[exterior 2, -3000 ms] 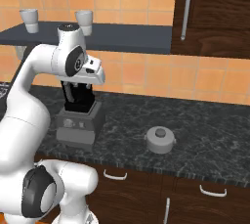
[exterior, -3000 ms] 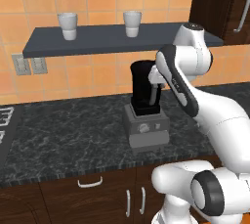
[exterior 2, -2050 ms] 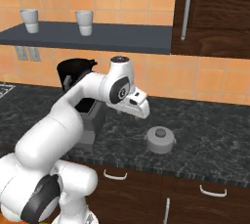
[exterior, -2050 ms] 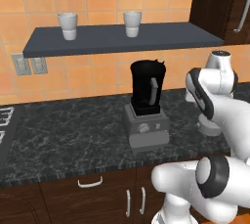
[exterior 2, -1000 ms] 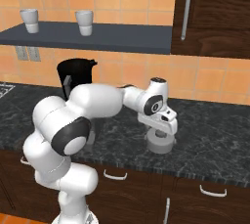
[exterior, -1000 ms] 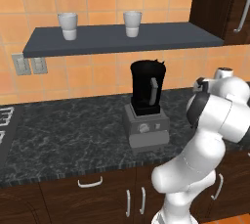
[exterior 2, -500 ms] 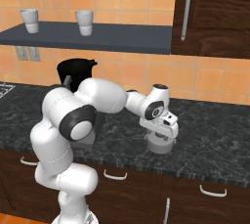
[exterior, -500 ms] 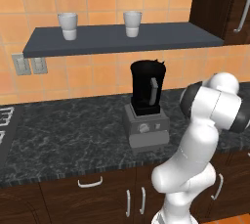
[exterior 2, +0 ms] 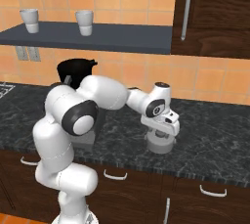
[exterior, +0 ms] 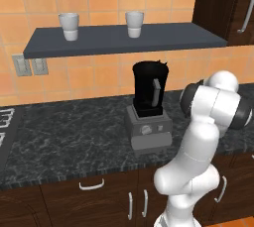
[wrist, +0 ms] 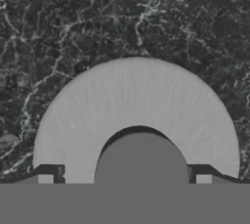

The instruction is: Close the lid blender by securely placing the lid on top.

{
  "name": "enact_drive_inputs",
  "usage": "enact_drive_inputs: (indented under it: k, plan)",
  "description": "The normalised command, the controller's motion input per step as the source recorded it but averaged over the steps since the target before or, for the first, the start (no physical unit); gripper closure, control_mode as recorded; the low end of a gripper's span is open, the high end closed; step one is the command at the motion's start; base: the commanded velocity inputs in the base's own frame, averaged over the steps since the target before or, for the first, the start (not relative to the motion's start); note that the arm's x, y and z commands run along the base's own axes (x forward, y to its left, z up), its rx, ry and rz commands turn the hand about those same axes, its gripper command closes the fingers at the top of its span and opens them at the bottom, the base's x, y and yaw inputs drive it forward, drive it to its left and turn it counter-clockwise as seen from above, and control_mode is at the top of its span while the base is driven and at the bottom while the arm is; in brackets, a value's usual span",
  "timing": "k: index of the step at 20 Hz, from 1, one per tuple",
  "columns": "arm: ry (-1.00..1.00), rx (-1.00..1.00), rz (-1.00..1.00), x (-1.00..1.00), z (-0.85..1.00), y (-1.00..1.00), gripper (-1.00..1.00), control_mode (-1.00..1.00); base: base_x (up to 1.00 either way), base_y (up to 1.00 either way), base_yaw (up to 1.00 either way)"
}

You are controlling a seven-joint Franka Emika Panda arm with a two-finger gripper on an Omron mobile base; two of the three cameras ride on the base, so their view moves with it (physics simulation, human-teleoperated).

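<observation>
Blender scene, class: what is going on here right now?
The robot arm has reached down over the grey round lid lying on the dark counter, its gripper straddling the lid's central knob with jaws apart. The blender stands uncovered to the side. The lid is not yet lifted.

A round, matt grey plastic-looking lid (wrist: 136, 105) with a faint brushed grain lies on the speckled black stone-like surface (wrist: 73, 17), which carries a soft sheen. On that surface, the tall black jar blender (exterior: 150, 92) looks smooth and dull on its boxy matt grey base. Above the blender, two glossy white ceramic-looking cups (exterior: 69, 26) stand on a flat, matt dark grey shelf (exterior: 163, 35). Beside the shelf, dark wood-grain cabinet doors (exterior 2: 219, 12) bear a satin metal handle (exterior 2: 184, 8).
</observation>
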Motion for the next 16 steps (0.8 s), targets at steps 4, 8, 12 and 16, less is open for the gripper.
enact_drive_inputs:
  k: [4, 8, 12, 16]
  plan:
    - [-0.04, 0.02, 0.02, 0.0, -0.32, 0.0, 1.0, -1.0, 0.0, 0.0, 0.0]
    - [-0.09, 0.01, 0.0, -0.15, 0.23, 0.01, 1.0, -1.0, 0.0, 0.0, 0.0]
    - [-0.13, 0.0, 0.01, -0.48, 1.0, 0.28, 1.0, -1.0, 0.0, 0.0, 0.0]
    - [-0.15, 0.0, 0.01, -0.58, 1.0, 0.56, 1.0, -1.0, 0.0, 0.0, 0.0]
